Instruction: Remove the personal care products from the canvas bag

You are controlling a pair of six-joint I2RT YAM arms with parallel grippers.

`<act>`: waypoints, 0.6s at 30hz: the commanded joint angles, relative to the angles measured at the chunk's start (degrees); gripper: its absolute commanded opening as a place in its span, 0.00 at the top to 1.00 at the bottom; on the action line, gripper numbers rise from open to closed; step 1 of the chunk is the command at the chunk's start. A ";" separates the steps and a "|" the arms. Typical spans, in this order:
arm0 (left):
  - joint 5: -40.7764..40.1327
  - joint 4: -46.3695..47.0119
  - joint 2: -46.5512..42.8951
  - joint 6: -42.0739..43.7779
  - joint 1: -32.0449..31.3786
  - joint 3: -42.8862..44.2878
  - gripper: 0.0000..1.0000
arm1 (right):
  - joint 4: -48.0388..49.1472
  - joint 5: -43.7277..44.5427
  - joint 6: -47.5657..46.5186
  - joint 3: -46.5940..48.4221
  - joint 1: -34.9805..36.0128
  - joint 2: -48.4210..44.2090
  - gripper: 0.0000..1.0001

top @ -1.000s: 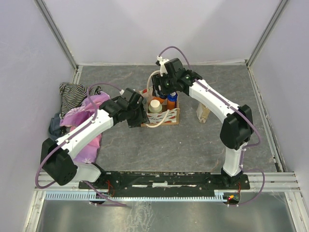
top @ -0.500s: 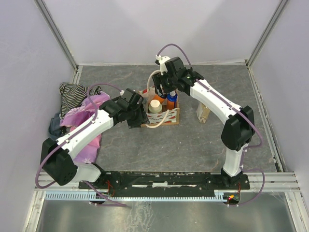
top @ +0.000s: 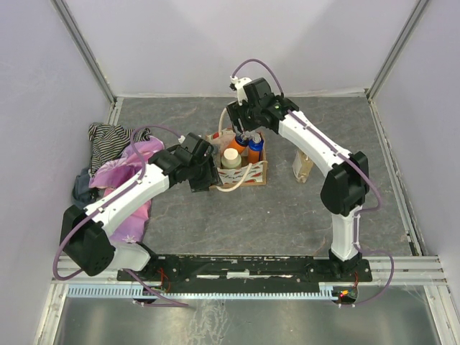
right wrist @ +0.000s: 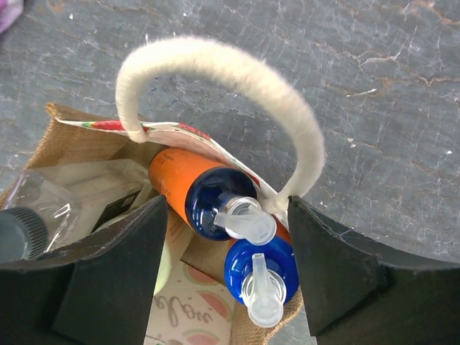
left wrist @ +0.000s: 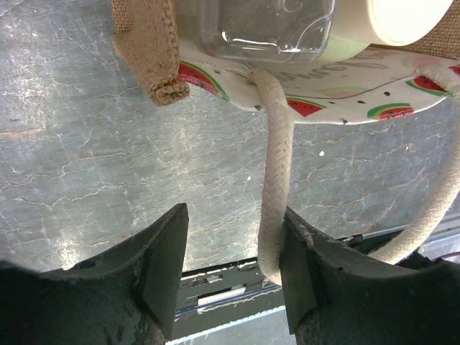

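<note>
The canvas bag stands on the worktop toward the middle of its far edge, and the right end effector, spread wide over its two orange pump bottles, could snag the cream handle and tip it, since the released left end effector only straddles the other handle.

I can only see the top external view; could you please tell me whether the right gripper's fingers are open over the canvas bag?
Observer: Yes. The right wrist view shows the right gripper open, with the two orange pump bottles showing between its fingers.
Operator: Thank you. Where does the handle sit there?
Observer: The cream rope handle arches up from the rim of the canvas bag, right beside the bottles' pump tops.
Operator: And the left gripper?
Observer: The left wrist view shows the left gripper open, with the second rope handle hanging between its fingers, close to one of them.
</note>
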 commanded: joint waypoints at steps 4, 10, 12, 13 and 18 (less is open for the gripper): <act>0.74 1.18 -1.75 -1.43 -0.18 -0.43 0.42 | -4.14 -1.20 -1.02 3.94 -0.43 2.98 0.29; 0.96 1.42 -1.53 -1.25 -0.17 -0.78 0.42 | -5.51 -2.60 -1.86 1.80 -0.48 2.29 0.41; 1.13 1.40 -1.37 -1.25 -0.19 -0.79 0.42 | -6.26 -4.00 -2.20 1.82 -0.48 2.38 0.48; 1.17 1.44 -1.26 -1.24 -0.18 -0.83 0.42 | -6.58 -4.57 -2.32 1.81 -0.50 2.38 0.52; 1.13 1.71 -1.41 -1.25 -0.18 -1.20 0.42 | -8.16 -6.79 -3.42 2.53 -0.51 1.94 0.76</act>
